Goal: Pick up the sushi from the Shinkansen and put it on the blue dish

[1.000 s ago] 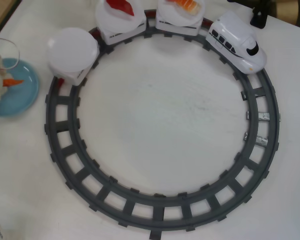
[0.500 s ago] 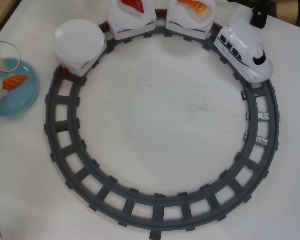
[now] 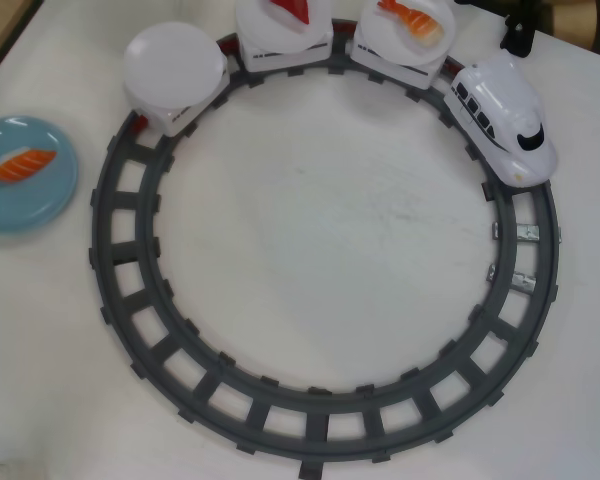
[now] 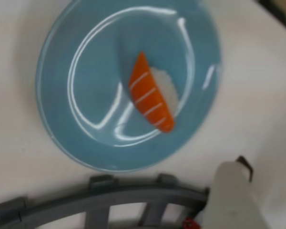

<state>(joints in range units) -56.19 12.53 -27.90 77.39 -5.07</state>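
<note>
Now sushi (image 4: 151, 96) mid blue dish (image 4: 66, 119), rim clear.

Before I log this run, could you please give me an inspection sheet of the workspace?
Surface: white table, faintly scuffed.
Job's things: sushi lies on the blue dish; Shinkansen on the round grey track.
Clutter: dark red piece and shrimp on train plates; one plate empty.
Gripper: not identifiable; a white object at the wrist view's bottom edge.
Cables: nothing seen.
Surroundings: a dark object at the top edge.
</note>
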